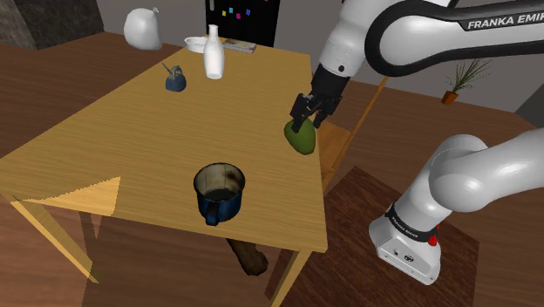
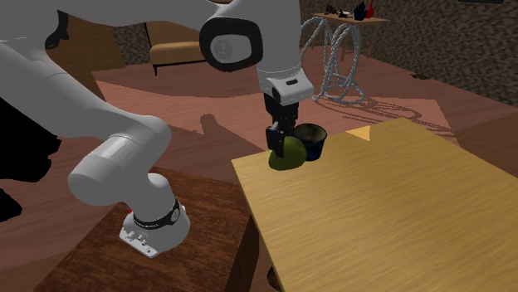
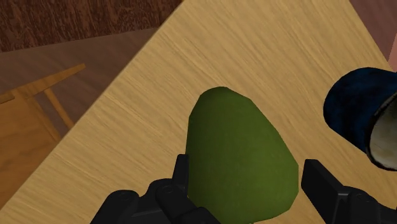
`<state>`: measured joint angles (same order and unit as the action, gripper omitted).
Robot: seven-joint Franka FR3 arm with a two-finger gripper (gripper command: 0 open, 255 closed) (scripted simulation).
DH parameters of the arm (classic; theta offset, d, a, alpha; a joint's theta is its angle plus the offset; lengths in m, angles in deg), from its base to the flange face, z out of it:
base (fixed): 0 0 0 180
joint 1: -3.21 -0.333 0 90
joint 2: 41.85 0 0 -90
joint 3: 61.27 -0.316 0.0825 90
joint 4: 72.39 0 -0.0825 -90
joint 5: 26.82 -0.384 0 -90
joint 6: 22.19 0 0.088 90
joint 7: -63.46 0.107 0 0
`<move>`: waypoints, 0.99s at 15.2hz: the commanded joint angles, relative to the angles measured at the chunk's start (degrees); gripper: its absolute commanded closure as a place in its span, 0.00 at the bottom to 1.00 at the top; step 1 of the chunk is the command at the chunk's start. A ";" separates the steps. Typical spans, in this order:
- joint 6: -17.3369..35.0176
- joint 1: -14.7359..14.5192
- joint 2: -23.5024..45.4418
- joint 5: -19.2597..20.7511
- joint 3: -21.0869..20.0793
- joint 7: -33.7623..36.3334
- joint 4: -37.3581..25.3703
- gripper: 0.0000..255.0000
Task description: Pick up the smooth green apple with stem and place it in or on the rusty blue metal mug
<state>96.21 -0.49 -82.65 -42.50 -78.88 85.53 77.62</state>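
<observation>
Hand (image 3: 248,175) open, 2 fingers straddling green apple (image 3: 236,153): 1 finger against its skin, the other just clear. Apple sits on wooden counter (image 3: 254,51), close to its edge. Blue mug (image 3: 353,108) stands upright nearby, not touching apple. White bottle (image 1: 213,52) at counter's far end.

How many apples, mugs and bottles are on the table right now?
Green apple: 1
Blue mug: 1
White bottle: 1
Total: 3
</observation>
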 commanded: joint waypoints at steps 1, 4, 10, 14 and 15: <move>-1.60 0.16 -0.12 0.32 0.25 0.14 -1.47 1.00; -4.02 0.33 -0.48 0.75 0.67 0.32 -3.54 1.00; -8.31 0.65 -0.77 1.49 1.39 0.64 -7.55 1.00; -7.75 -0.17 3.71 0.26 -3.74 6.20 -12.42 1.00; -7.62 -0.25 4.95 0.11 -5.02 7.60 -13.78 1.00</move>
<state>88.55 -0.60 -78.94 -42.16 -82.56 91.57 65.33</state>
